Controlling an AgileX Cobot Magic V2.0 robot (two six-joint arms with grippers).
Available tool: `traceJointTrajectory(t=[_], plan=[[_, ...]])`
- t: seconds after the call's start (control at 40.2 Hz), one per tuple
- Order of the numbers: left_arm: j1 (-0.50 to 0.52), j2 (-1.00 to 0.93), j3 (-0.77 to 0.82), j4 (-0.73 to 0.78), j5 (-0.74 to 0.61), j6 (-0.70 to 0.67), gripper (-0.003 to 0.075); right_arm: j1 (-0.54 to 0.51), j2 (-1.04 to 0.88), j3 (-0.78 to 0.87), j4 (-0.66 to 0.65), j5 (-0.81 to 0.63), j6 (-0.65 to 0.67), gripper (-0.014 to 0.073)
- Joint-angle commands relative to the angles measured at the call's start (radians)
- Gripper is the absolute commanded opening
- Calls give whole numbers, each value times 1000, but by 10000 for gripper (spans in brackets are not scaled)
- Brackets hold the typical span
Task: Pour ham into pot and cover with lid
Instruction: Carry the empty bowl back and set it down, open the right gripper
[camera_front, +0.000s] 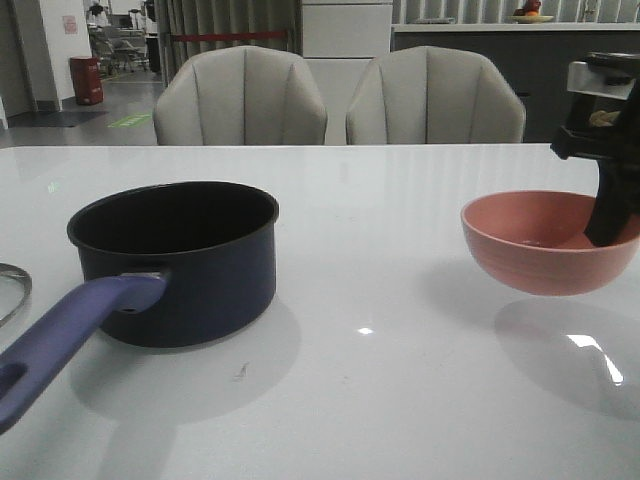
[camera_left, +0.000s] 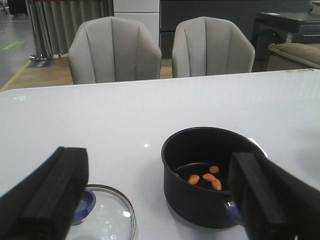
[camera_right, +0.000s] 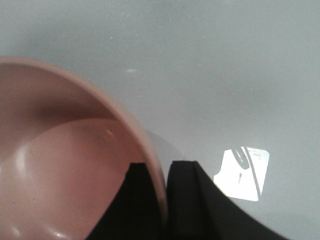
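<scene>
The dark navy pot (camera_front: 180, 262) stands at the left of the table, its purple-blue handle (camera_front: 70, 330) pointing to the front left. In the left wrist view several orange ham slices (camera_left: 206, 178) lie on the bottom of the pot (camera_left: 200, 200). The glass lid (camera_left: 107, 215) with its blue knob (camera_left: 84, 206) lies flat on the table left of the pot; only its rim (camera_front: 12, 290) shows in the front view. My left gripper (camera_left: 155, 200) is open and empty, above lid and pot. My right gripper (camera_right: 162, 200) is shut on the rim of the empty pink bowl (camera_front: 545, 240), held above the table at the right.
Two grey chairs (camera_front: 240, 100) stand behind the table's far edge. The bowl (camera_right: 65, 165) casts a shadow on the white table (camera_front: 400, 380) below it. A bright light reflection (camera_right: 242, 172) shows on the tabletop.
</scene>
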Motion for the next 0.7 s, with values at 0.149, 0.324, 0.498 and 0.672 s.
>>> traceJointTrajectory(t=[0.149,0.324,0.498,0.672], plan=[[-8,9,-26,-5,-77,-4,604,-5,-7,-34,-4,7,-5,249],[-8,9,-26,-5,-75,-4,604,-5,-7,-34,-40,1,-5,360],[-8,9,-26,-5,-73,-4,604,-5,-23,-50,-108,22,-5,384],[-8,9,-26,-5,-73,-4,604,-3,-130,-55,-128,4,-29,380]])
